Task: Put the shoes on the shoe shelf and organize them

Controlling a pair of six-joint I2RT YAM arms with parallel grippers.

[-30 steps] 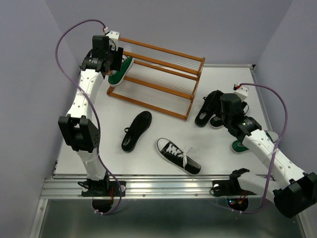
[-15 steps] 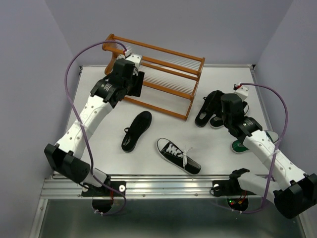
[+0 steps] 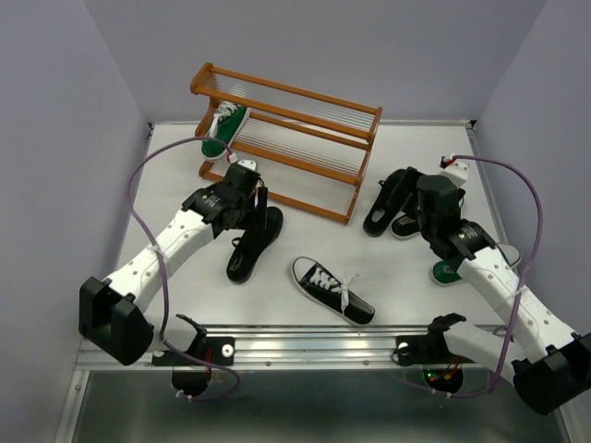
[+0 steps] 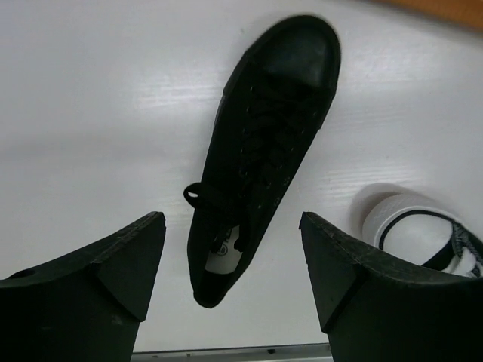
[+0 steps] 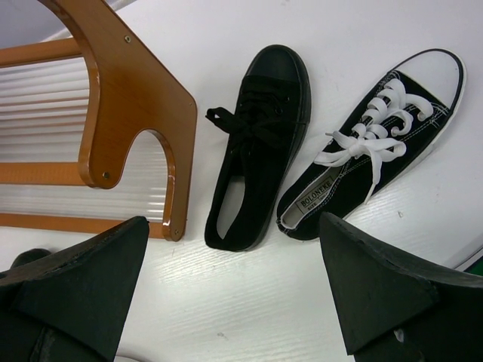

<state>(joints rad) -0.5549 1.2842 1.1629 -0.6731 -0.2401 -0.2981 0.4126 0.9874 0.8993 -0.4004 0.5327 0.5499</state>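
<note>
The white table (image 3: 416, 148) carries one shoe shelf (image 3: 286, 90) along its far side, with one green sneaker (image 3: 224, 129) on the shelf's left end. The left gripper (image 4: 230, 226) hangs over an all-black shoe (image 4: 260, 143) that lies on the table in front of the shelf. Its fingers are spread wide to either side of the shoe's heel and touch nothing. The right gripper (image 5: 230, 226) is likewise spread and empty, above a second all-black shoe (image 5: 260, 143) and a black sneaker with white laces (image 5: 373, 143) lying side by side just right of the shelf. Six shoes in all: two green, the second green one (image 3: 445, 271) half hidden by the right arm; two all-black; and two black-and-white, the other one (image 3: 332, 289) near the front edge. That laced sneaker's insole label reads roughly "BOLONEK", the rest too small.
</note>
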